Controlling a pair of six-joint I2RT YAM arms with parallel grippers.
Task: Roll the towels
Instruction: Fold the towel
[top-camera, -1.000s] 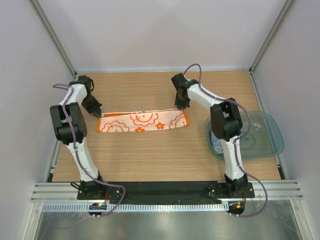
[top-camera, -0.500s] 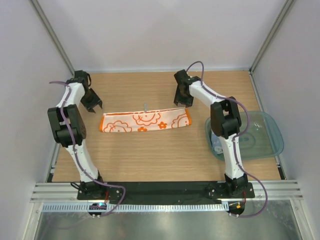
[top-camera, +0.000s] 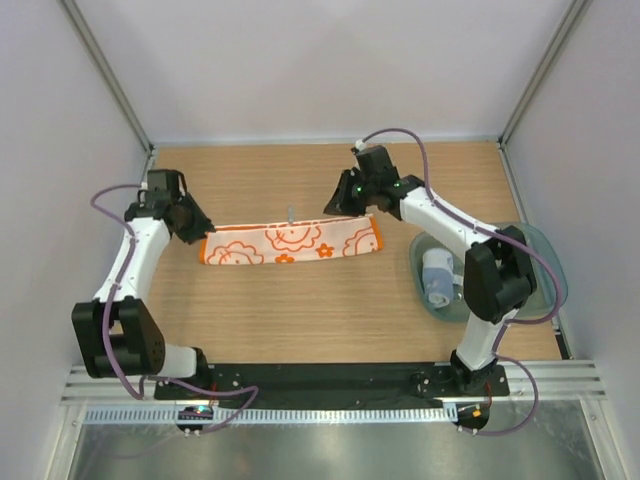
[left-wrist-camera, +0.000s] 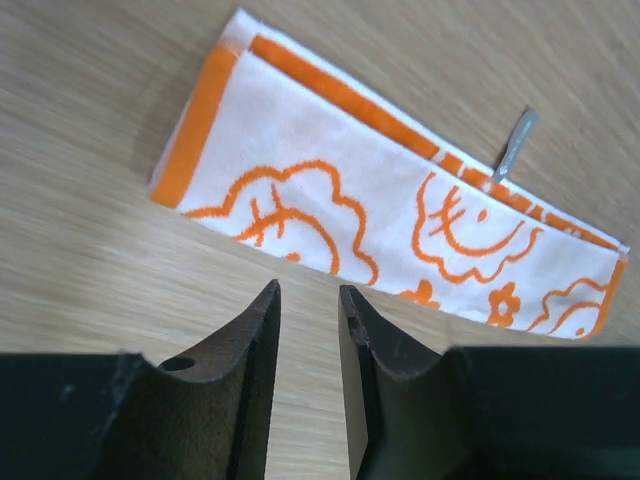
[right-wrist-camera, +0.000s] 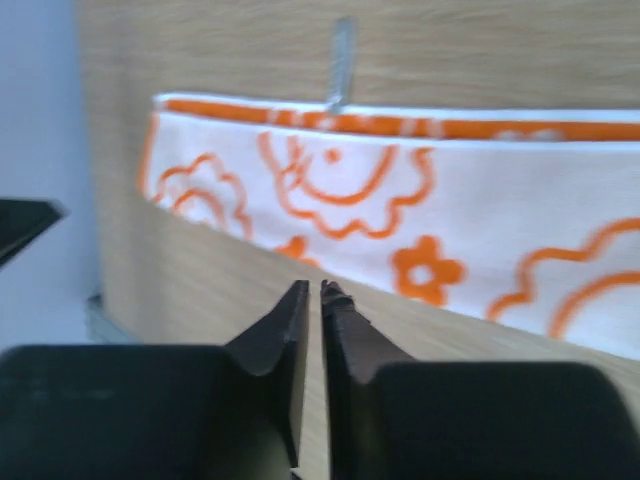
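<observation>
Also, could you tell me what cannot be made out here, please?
- Translucent teal plastic tray and the pale grey-blue rolled towel in it: top view, right arm covers part.
- White orange-patterned towel: right wrist view, blurred, cut off by the right edge.
- Small grey tab: top view, too small.

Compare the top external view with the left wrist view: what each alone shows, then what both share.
Top external only: the translucent teal plastic tray holding a rolled pale grey-blue towel, and the right pincer. Left wrist only: a close look at the left pincer, jaws slightly apart and empty. Both: the folded white towel with orange flower pattern, flat on the wooden table.
</observation>
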